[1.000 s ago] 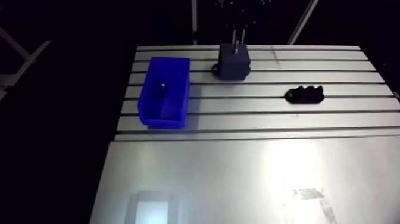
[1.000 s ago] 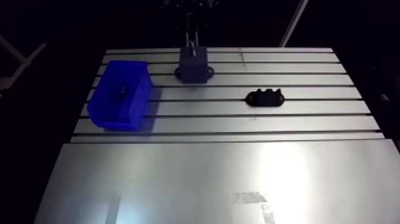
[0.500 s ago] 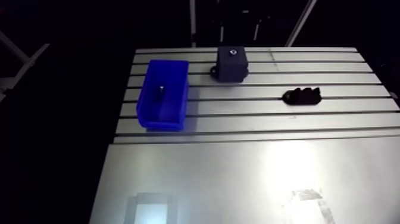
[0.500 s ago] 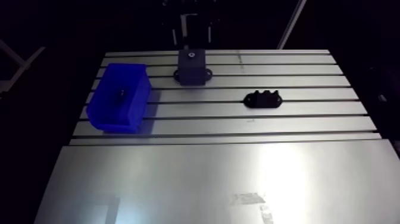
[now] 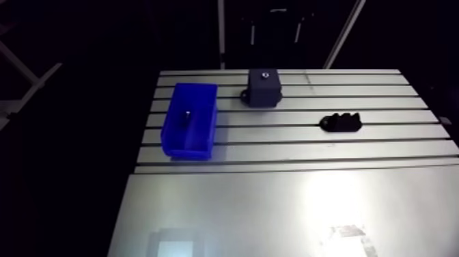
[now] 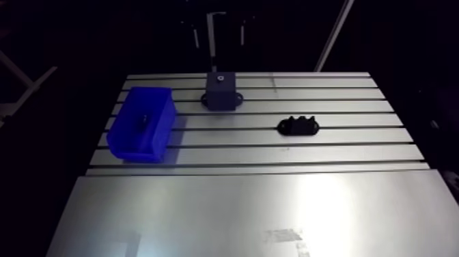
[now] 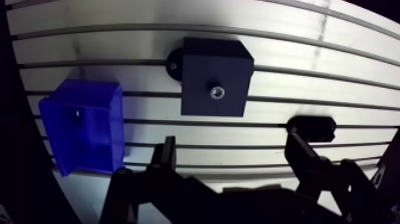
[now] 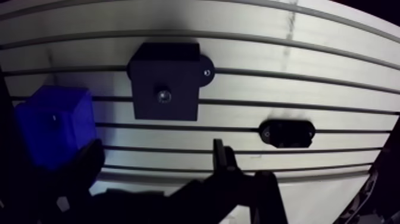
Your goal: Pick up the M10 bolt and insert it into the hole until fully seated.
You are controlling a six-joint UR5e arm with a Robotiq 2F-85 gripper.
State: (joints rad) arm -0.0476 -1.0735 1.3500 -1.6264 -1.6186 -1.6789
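Lifted clear of the block [image 7: 214, 83], the gripper [image 7: 232, 138] now hangs above it, fingers apart and empty. The bolt [image 7: 217, 92] sits in the block's top hole, near the table's [image 7: 333, 64] far edge, only its head showing. Insertion looks finished, and the bolt appears fully seated.

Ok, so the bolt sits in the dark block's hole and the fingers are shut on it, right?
Not shut: the bolt sits in the dark block's hole, but the fingers are open, empty and well clear of it, as the wrist view shows.
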